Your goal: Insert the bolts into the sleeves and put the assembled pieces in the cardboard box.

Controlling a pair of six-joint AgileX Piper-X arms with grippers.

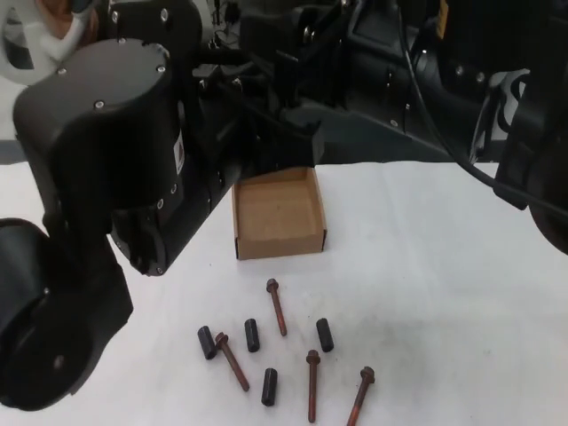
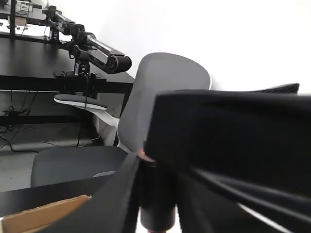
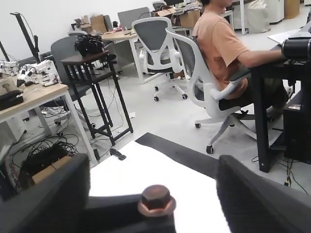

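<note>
Between the fingers of my left gripper stands a dark sleeve, and the gripper is shut on it. A copper bolt head sits on top of that dark piece, midway between the wide-apart fingers of my open right gripper. On the white bench lie several copper bolts and several black sleeves, loose and apart. The cardboard box stands behind them with its brown floor bare; one edge of the box shows in the left wrist view.
An arm's big black housing hangs over the bench's left side, close to the box. Dark arm links and cables cross the back. White bench lies to the right of the parts.
</note>
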